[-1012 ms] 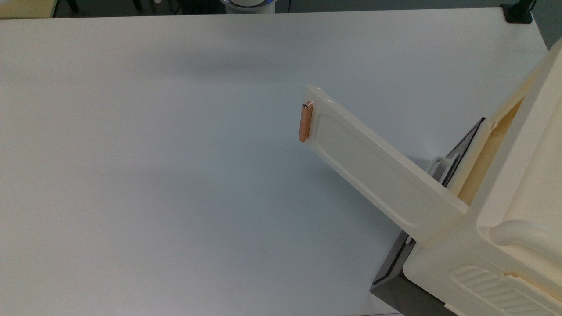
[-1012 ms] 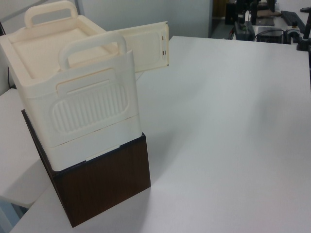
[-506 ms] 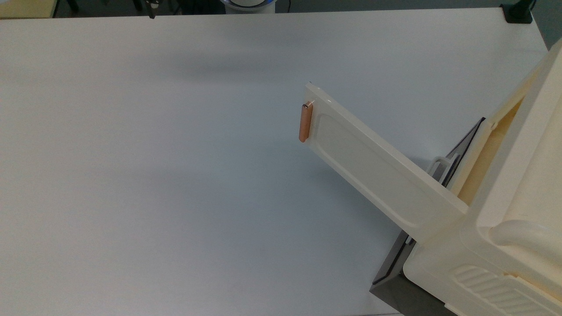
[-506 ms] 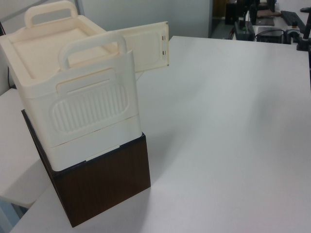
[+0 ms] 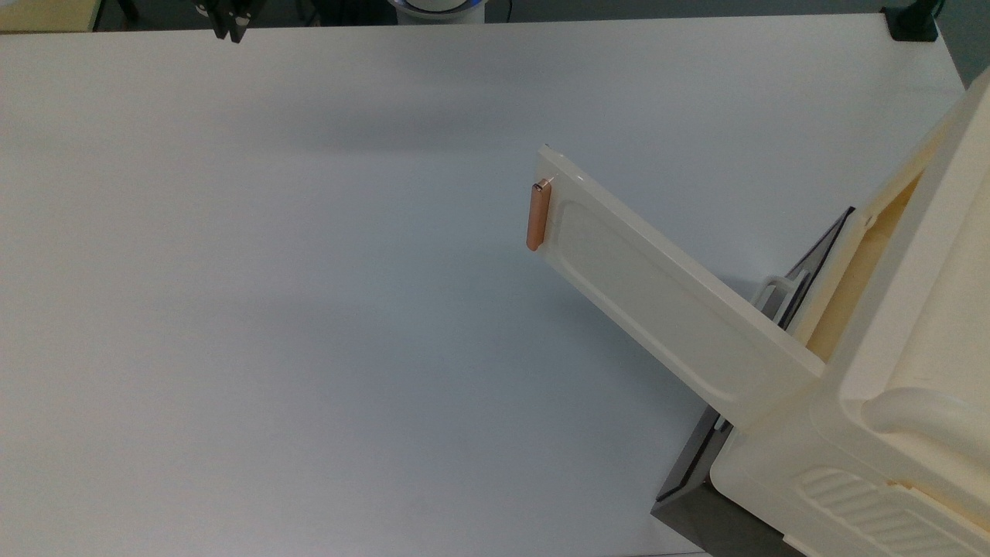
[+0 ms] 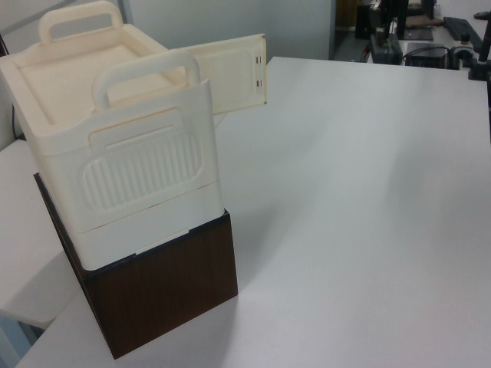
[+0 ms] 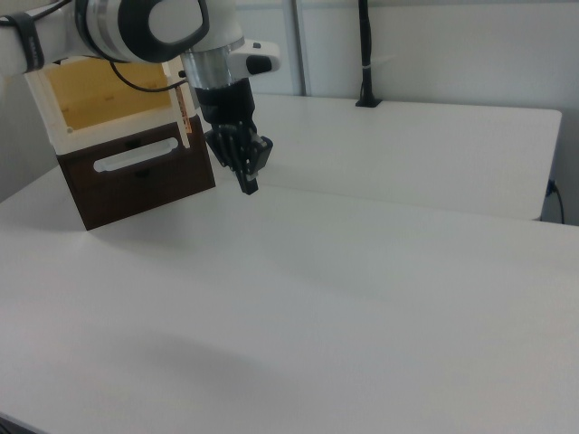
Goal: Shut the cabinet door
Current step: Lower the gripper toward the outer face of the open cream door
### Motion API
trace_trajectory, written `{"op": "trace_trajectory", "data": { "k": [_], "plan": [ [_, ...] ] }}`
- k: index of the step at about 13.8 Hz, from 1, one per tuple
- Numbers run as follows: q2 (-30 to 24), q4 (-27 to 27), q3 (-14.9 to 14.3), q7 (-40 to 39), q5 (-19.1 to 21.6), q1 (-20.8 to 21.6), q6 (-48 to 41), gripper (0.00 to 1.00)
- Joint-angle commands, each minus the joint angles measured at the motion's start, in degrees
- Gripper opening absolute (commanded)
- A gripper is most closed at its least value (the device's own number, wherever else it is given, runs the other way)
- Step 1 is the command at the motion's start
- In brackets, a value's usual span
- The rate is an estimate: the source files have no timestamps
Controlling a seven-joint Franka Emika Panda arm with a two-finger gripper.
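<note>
Top view: the pincer (image 5: 231,29) hangs at the table's (image 5: 309,309) far edge, toward the top view's left, its fingertips drawn close together and holding nothing. The cabinet door (image 5: 665,309) stands swung wide open over the table's right half, its long axis running diagonally from the hinge at the cream cabinet (image 5: 889,402) up toward the top view's left, where the copper handle (image 5: 537,216) marks its free end. The door lies well apart from the pincer, to the top view's right and nearer the camera. The handle end is the part nearest the pincer, so I judge the coming move a long sweep across the bare table to it. A second ago the pincer already showed at that far edge; it has since moved only a little.

Left view: the door (image 6: 230,73) juts out from behind the cabinet (image 6: 123,161), free edge pointing to the left view's right, unmoved.

Right view: the pincer (image 7: 247,182) hovers above the table (image 7: 362,298), narrowly set, in front of the dark drawer front (image 7: 136,176).
</note>
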Motion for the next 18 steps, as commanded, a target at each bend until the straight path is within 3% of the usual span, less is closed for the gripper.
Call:
{"op": "trace_trajectory", "data": {
  "k": [1,5,10,14,18],
  "plan": [
    [6.67,6.72,0.20,3.58,5.13,0.86,7.65,0.01],
    [8.35,7.09,-0.59,18.76,11.74,4.81,22.93,0.00],
    [15.56,7.88,-0.94,47.06,12.10,16.93,42.89,0.00],
    [18.47,10.34,-5.16,53.61,12.10,23.62,48.28,0.01],
    [17.33,10.08,-4.90,53.62,13.15,27.76,47.15,0.01]
  ]
}}
